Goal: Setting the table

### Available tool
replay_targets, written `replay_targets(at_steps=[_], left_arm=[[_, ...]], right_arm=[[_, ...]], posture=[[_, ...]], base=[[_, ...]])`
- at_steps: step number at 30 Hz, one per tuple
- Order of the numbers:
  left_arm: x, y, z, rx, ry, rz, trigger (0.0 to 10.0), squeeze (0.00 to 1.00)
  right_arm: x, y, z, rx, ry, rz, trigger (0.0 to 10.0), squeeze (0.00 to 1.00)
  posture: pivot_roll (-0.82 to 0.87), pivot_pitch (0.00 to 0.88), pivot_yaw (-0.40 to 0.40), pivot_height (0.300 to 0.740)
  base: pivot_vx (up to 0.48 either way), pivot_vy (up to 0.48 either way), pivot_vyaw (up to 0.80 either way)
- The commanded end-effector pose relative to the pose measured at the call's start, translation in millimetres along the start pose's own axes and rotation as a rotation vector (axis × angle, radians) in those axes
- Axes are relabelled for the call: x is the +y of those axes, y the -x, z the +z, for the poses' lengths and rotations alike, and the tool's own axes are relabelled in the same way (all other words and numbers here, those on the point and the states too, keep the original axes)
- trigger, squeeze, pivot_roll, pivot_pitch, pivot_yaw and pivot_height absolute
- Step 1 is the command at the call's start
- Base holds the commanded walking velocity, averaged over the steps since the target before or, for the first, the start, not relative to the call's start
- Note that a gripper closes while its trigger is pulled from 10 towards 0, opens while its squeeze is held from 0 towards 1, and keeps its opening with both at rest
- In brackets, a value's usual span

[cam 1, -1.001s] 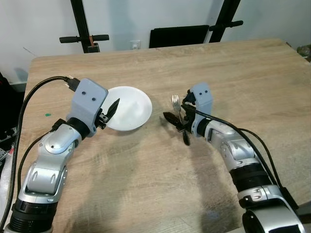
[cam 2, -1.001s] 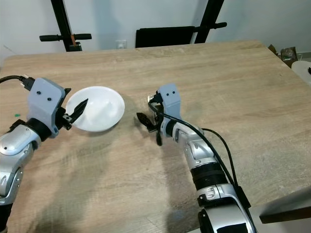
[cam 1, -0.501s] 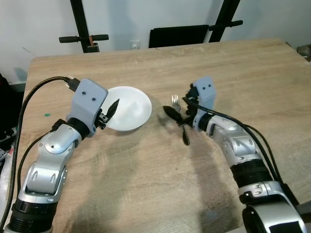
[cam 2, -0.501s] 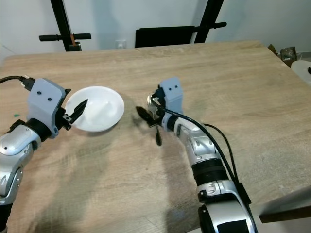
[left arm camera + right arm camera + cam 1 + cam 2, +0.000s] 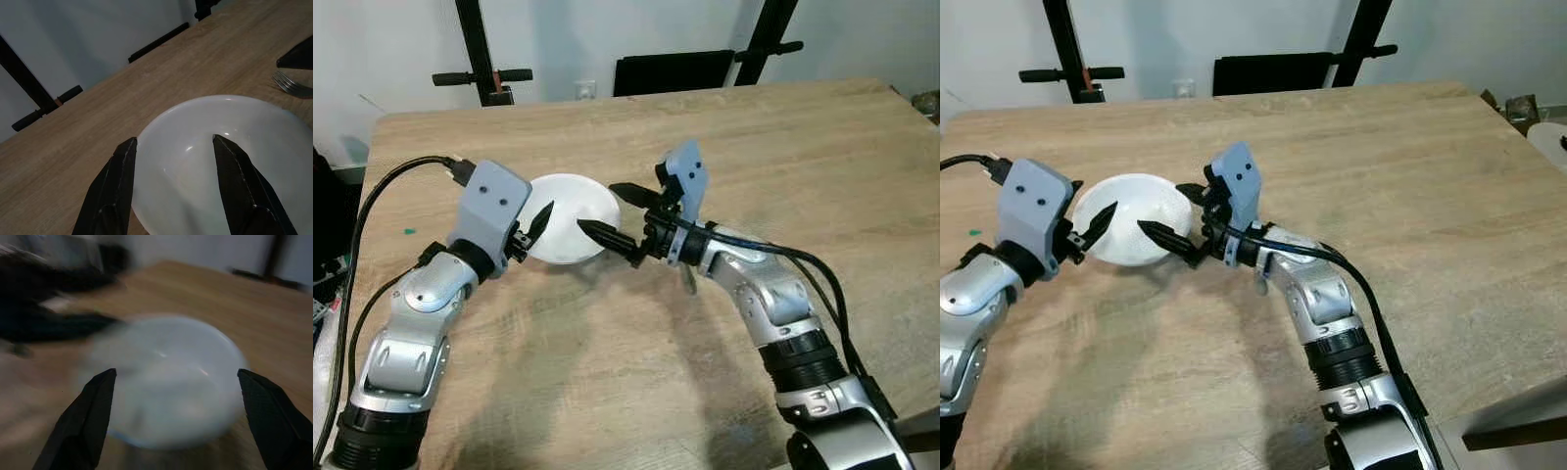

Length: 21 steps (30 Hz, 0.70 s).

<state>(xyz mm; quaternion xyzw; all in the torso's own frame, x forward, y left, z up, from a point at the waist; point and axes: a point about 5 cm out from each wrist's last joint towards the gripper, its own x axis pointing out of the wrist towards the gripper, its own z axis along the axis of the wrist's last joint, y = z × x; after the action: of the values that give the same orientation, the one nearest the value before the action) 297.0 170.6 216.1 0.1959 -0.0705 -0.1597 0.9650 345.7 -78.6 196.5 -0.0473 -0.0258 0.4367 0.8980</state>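
Note:
A white bowl (image 5: 566, 220) sits on the wooden table (image 5: 803, 137), left of centre. My left gripper (image 5: 536, 227) is open at the bowl's left rim; in the left wrist view its fingers (image 5: 115, 191) stand astride the near rim of the bowl (image 5: 220, 161). My right gripper (image 5: 615, 213) is open wide at the bowl's right rim, with the bowl (image 5: 166, 377) blurred between its fingers (image 5: 88, 416). A silver fork lies on the table right of the bowl. Its tines (image 5: 292, 87) show in the left wrist view, and its handle end (image 5: 688, 281) pokes out from under my right forearm.
Black stand poles (image 5: 480, 59) and a dark chair back (image 5: 674, 70) rise behind the table's far edge. Bare wood stretches to the right (image 5: 842, 196) and along the near side (image 5: 587, 392). A small green speck (image 5: 409, 232) lies near the table's left edge.
My right gripper has left the fork on the table, swung left and opened wide beside the bowl. The left arm and bowl have not moved.

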Motion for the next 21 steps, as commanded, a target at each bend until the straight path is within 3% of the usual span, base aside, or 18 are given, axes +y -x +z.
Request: replay_targets(at_steps=[1, 7, 14, 21], left_arm=[[-3.2, 1.5, 0.4, 0.001, -0.002, -0.004, 10.0, 0.0], [-3.1, 1.9, 0.1, 0.004, -0.003, -0.006, 10.0, 0.0], [-2.4, 2.6, -0.8, 0.009, -0.005, -0.008, 10.0, 0.0], [-3.2, 2.0, -0.5, 0.008, -0.004, -0.013, 10.0, 0.0]], right_arm=[[-14.2, 5.4, -3.4, 0.015, 0.042, -0.113, 10.0, 0.0], [-31.0, 21.6, -7.0, 0.051, 0.011, -0.217, 10.0, 0.0], [-29.1, 40.4, -23.9, 0.085, -0.088, -0.225, 10.0, 0.0], [-22.4, 48.1, -43.3, 0.143, -0.097, -0.223, 10.0, 0.0]], posture=[[-0.1, 0.105, -0.012, 0.74], [-0.1, 0.106, -0.009, 0.74], [-0.1, 0.112, -0.003, 0.74], [-0.1, 0.112, 0.0, 0.74]], base=[[0.0, 0.0, 0.0], [0.0, 0.0, 0.0], [0.0, 0.0, 0.0], [0.0, 0.0, 0.0]])
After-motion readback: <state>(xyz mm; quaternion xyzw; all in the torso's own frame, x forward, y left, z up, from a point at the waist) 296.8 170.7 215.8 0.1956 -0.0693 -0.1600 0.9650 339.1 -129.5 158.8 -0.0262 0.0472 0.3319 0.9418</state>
